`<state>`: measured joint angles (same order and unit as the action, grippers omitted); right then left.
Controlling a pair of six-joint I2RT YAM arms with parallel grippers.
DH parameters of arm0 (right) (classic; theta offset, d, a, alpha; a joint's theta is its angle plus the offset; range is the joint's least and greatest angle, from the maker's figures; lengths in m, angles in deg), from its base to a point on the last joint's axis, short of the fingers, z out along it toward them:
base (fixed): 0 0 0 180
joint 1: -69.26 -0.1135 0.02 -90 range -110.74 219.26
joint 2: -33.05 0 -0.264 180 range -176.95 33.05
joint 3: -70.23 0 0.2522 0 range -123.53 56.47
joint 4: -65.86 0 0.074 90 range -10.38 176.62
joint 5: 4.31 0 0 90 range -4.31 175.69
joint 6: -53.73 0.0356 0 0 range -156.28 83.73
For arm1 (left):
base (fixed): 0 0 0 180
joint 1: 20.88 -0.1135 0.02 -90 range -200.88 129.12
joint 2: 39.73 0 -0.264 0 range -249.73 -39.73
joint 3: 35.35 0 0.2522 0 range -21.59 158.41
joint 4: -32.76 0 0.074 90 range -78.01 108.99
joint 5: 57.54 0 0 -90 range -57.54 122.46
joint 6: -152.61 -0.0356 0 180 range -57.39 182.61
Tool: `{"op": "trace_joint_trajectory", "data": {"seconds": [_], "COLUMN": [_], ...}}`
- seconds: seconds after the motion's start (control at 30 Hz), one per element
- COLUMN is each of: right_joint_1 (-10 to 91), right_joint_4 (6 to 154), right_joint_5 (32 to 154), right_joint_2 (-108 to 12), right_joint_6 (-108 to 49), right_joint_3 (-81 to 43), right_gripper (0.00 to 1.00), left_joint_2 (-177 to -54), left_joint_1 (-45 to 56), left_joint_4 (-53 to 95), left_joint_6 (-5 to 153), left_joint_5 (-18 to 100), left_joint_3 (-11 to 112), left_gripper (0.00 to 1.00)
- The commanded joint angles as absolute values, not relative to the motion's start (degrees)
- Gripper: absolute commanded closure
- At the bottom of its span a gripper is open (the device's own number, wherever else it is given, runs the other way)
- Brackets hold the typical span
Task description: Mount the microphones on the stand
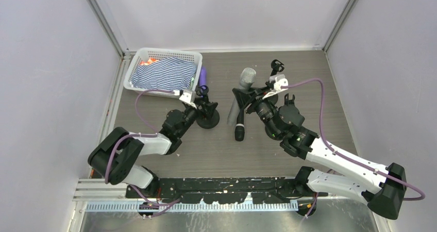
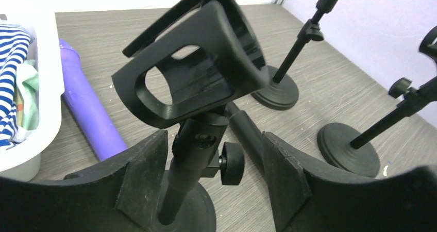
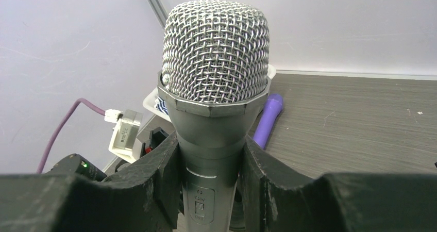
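Pinching the silver microphone (image 3: 216, 87) head-up in my right gripper (image 3: 211, 175) over mid-bench, my left gripper (image 2: 214, 172) spread astride the neck of an empty stand (image 2: 190, 72), I judge no microphone attached yet, with the black microphone (image 2: 250, 139) lying beside that stand and the purple microphone (image 2: 87, 113) beside the basket (image 2: 46, 62).
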<state>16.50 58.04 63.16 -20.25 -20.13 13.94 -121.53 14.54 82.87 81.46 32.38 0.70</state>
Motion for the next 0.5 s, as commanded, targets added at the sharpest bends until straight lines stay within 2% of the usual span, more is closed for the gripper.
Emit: {"op": "trace_joint_trajectory", "data": {"seconds": [0.0, 0.13, 0.47], "right_joint_1": [16.8, 16.7, 16.7], "right_joint_4": [54.2, 54.5, 54.6], "right_joint_5": [63.3, 63.2, 63.1], "right_joint_2": [-19.2, -19.0, -19.4], "right_joint_6": [-21.1, -21.4, -21.3], "right_joint_3": [14.1, 14.4, 14.7], "right_gripper": [0.99, 0.99, 0.99], "left_joint_2": [-124.3, -125.9, -126.9], "left_joint_1": [14.7, 14.8, 14.7], "left_joint_4": [92.7, 94.7, 96.1], "left_joint_6": [78.9, 79.0, 78.2], "left_joint_5": [29.3, 28.6, 28.3], "left_joint_3": [1.7, 2.2, 3.6], "left_gripper": [0.36, 0.44, 0.45]}}
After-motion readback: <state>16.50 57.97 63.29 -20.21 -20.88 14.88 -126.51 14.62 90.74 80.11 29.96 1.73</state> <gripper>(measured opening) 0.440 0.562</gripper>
